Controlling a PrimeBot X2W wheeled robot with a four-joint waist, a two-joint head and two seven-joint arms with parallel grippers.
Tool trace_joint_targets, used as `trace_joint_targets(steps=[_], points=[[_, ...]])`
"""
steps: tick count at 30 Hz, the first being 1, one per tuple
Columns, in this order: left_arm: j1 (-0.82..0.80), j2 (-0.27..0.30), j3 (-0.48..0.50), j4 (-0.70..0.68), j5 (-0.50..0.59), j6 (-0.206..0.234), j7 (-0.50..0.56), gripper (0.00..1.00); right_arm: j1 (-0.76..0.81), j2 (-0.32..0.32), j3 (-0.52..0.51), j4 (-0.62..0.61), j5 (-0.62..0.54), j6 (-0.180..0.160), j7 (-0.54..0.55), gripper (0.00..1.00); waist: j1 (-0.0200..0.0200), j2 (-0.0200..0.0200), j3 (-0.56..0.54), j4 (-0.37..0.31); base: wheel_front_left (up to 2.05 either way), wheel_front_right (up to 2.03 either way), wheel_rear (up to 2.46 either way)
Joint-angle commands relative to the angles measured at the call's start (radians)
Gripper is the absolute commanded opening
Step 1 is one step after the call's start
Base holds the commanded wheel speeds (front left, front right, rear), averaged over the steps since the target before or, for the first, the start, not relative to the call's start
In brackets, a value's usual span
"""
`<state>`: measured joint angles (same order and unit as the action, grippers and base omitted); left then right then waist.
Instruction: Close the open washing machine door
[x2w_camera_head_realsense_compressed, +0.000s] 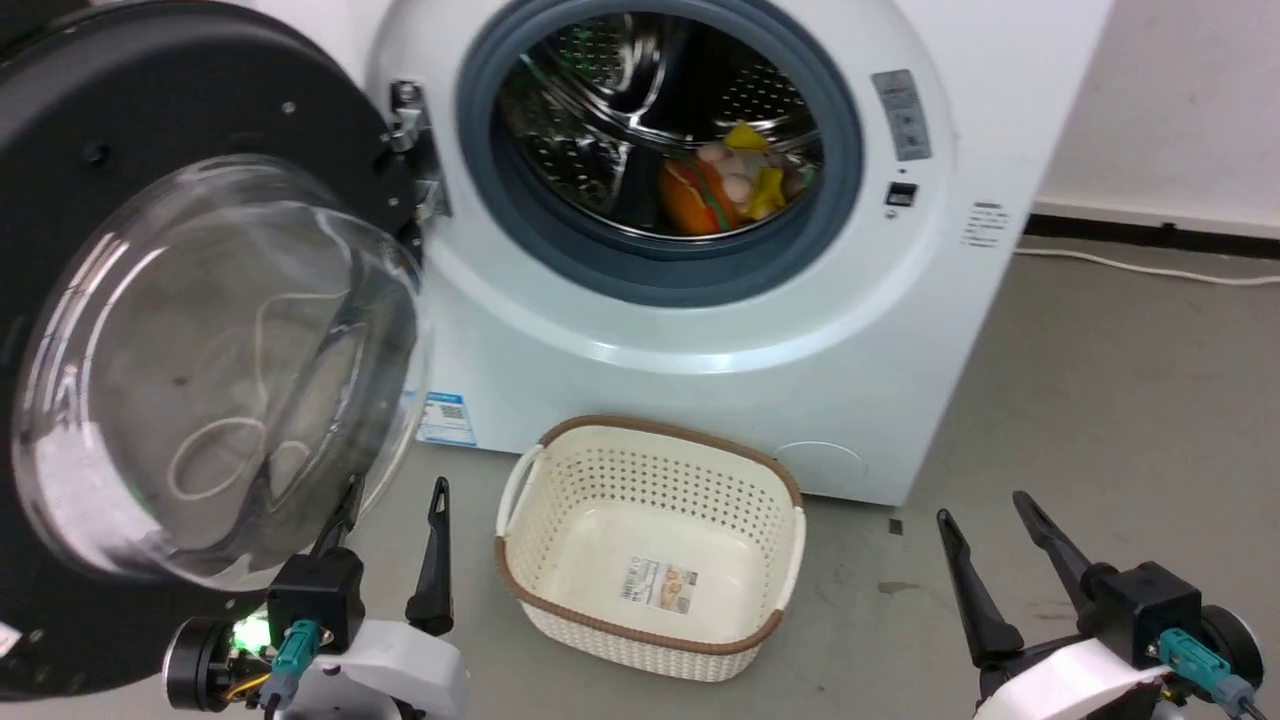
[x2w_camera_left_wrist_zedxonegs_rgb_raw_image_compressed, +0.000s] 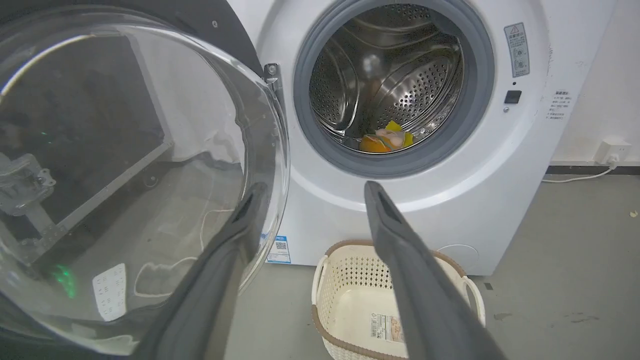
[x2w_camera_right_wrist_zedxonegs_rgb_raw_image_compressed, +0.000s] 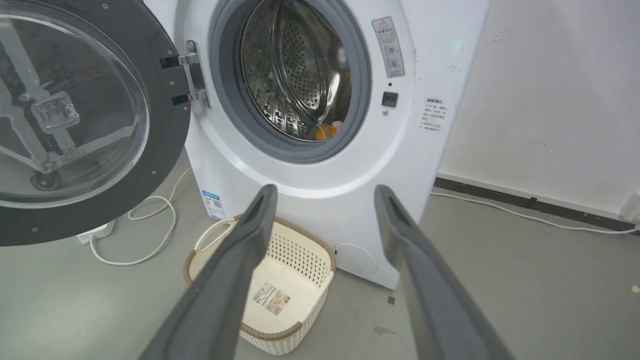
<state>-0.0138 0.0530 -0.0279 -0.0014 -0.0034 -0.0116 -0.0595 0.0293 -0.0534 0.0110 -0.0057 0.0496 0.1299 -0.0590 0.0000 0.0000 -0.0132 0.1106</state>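
1. Judging the washing machine door (x2w_camera_head_realsense_compressed: 60, 180): it hangs swung wide on its hinge (x2w_camera_head_realsense_compressed: 410, 130) at the left of the washing machine (x2w_camera_head_realsense_compressed: 700, 380), and looks heavy and stiff. Its glass bowl (x2w_camera_head_realsense_compressed: 200, 370) looks slick and breakable.
2. I'd push on the black rim (x2w_camera_head_realsense_compressed: 180, 70) at the side far from the hinge, never on the glass. That side is cut off in the head view.
3. My left gripper (x2w_camera_head_realsense_compressed: 395, 505) has its fingers spread just under the bowl. Whether one finger touches the glass I cannot tell.
4. My right gripper (x2w_camera_head_realsense_compressed: 980, 510) is spread too, holding nothing, above the floor (x2w_camera_head_realsense_compressed: 1100, 400) right of the basket (x2w_camera_head_realsense_compressed: 650, 440).
5. Latch and handle are hidden from me. Toys (x2w_camera_head_realsense_compressed: 720, 185) lie inside the drum (x2w_camera_head_realsense_compressed: 600, 120).
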Motion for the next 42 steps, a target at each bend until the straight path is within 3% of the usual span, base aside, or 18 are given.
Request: trace_joint_targets(steps=[1,24,41,42], points=[[0.007,0.004,-0.003,-0.006,-0.007,-0.003,-0.009,1.00,0.010,0.001,0.004,-0.002,0.009,0.000,-0.010,1.00,0.0000,0.0000,-0.002,0.014,0.00,0.00,0.00],[0.056,0.002,0.024,-0.083,-0.018,0.029,-0.061,1.00,-0.062,-0.021,0.126,0.063,0.041,0.000,-0.062,1.00,0.0000,0.0000,0.018,0.134,0.00,0.00,0.00],[0.059,0.002,0.023,-0.097,-0.019,0.014,-0.097,1.00,-0.045,-0.021,0.140,0.073,0.061,0.000,-0.097,1.00,0.0000,0.0000,0.008,0.199,0.00,0.00,0.00],[0.059,0.002,0.022,-0.097,-0.019,0.011,-0.099,0.43,-0.043,-0.021,0.140,0.073,0.062,0.000,-0.100,1.00,0.0000,0.0000,0.009,0.203,0.00,0.00,0.00]])
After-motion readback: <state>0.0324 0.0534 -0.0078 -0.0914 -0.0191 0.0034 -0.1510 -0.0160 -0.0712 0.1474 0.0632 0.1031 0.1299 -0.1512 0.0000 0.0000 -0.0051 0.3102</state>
